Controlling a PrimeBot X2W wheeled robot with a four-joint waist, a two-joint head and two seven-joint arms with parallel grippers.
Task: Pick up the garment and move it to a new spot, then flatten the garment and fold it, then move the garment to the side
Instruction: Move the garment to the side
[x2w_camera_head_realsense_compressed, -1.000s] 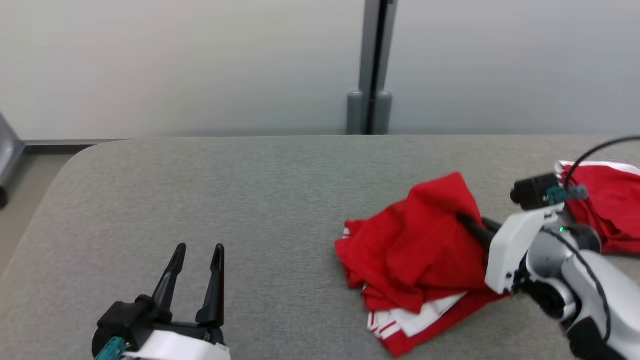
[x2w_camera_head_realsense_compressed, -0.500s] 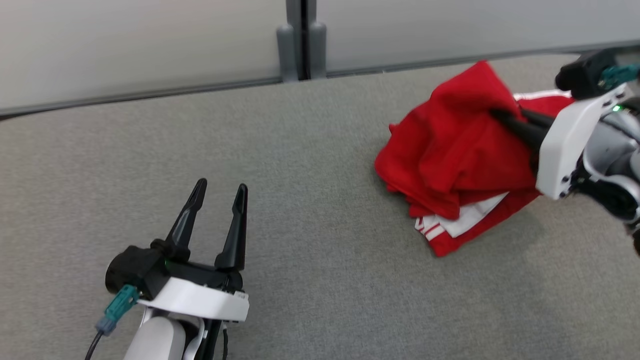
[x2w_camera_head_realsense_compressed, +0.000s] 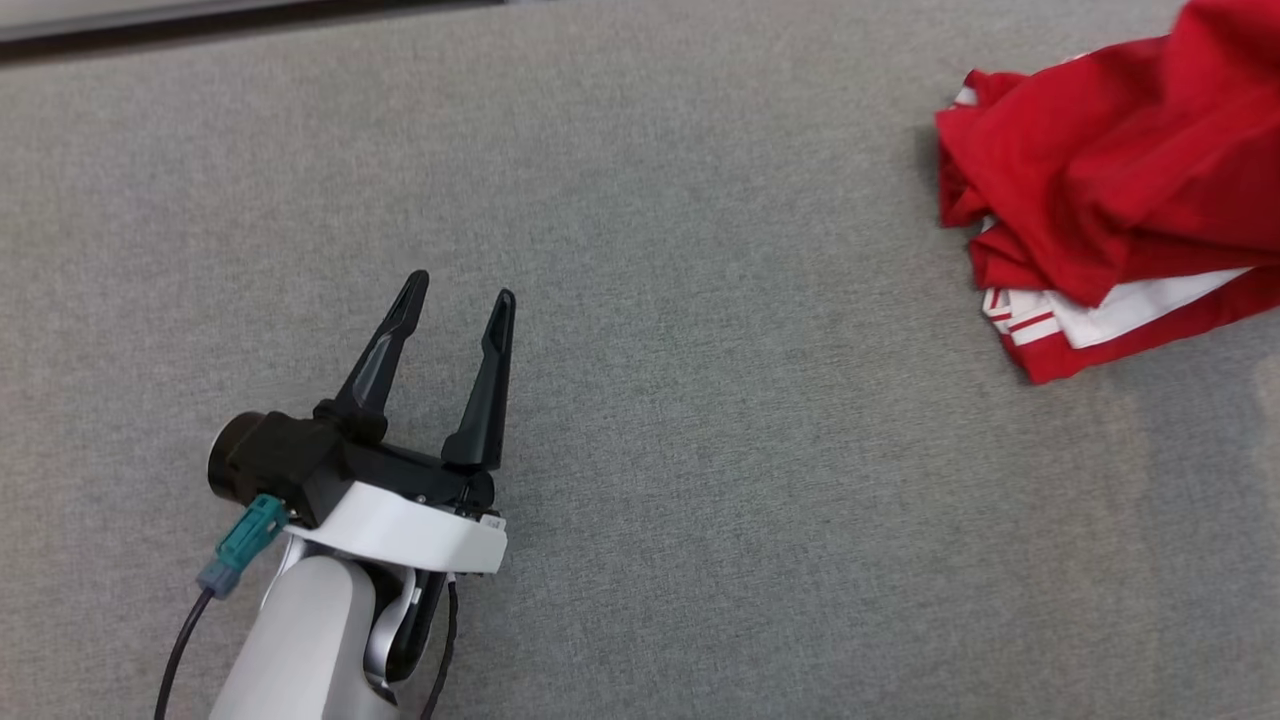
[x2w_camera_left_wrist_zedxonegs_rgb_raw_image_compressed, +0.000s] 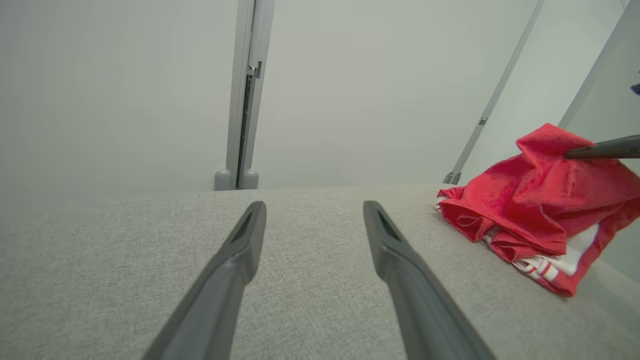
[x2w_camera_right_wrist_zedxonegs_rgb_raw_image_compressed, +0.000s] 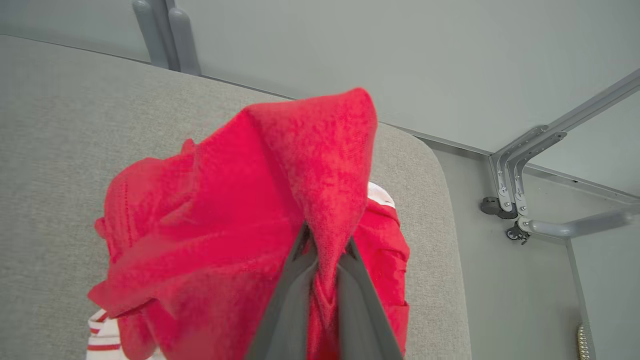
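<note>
Head view swung down; right gripper (x2w_camera_right_wrist_zedxonegs_rgb_raw_image_compressed: 325, 241) stays clamped on a raised fold of red garment (x2w_camera_right_wrist_zedxonegs_rgb_raw_image_compressed: 225, 210), so the lift looks underway. Left gripper (x2w_camera_head_realsense_compressed: 461, 288) idle, jaws wide.

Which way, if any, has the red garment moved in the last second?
Yes, rightward. Its left edge began in line with the wall post; now the garment lies far right of there, though the camera tilted down too.

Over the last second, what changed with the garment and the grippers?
The right gripper carried the garment rightward while the head camera moved, tipping down toward the table, so the whole picture shifted. The right gripper stays shut on a raised fold of the red garment. The left gripper stays open and empty above the grey surface.
</note>
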